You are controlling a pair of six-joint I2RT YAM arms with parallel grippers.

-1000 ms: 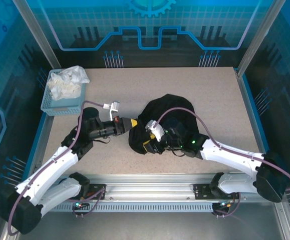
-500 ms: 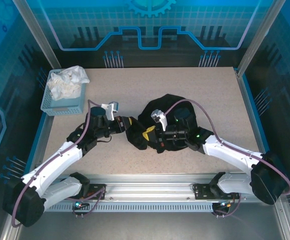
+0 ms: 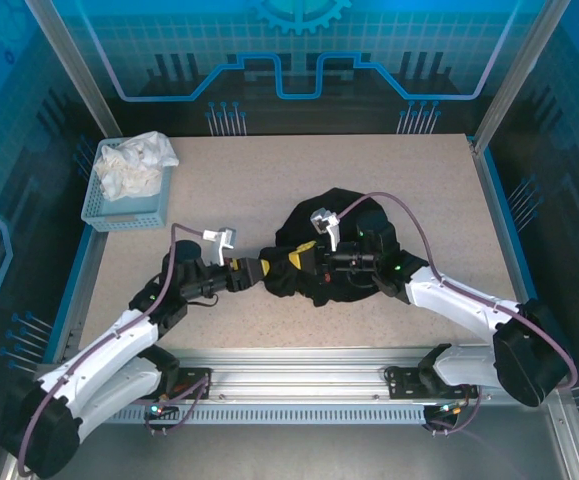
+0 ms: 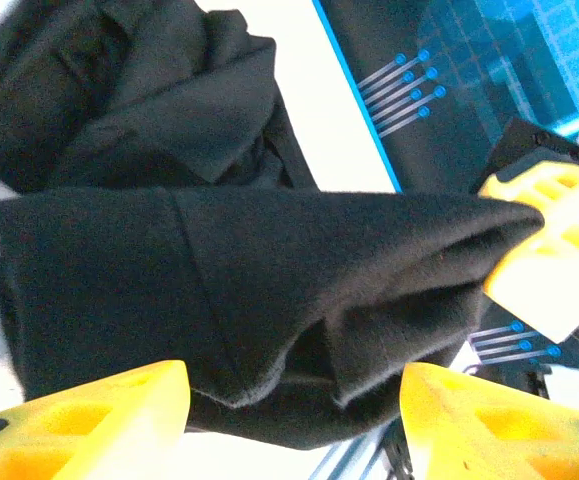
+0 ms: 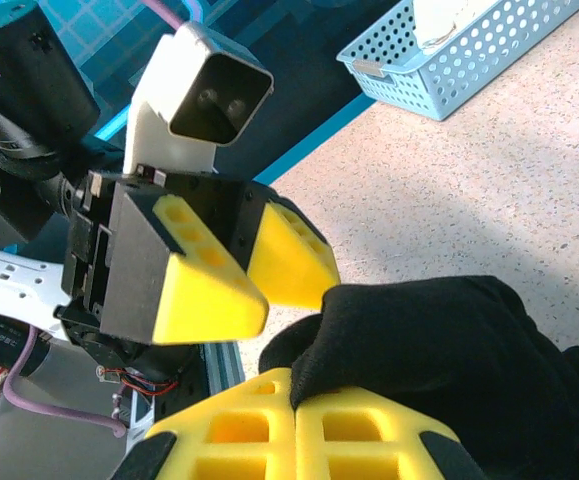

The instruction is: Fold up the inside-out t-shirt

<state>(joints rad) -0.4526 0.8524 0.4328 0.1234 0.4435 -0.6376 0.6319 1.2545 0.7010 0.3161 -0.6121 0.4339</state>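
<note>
Right wrist view: right pincer (image 5: 294, 385) clenched on the t-shirt (image 5: 449, 340); left pincer (image 5: 279, 285) released, jaws apart, just beside.

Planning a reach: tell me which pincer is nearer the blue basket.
Left. The left pincer lies right of the basket, closer to the arm bases; the right pincer, shut on the t-shirt, is farther right.
</note>
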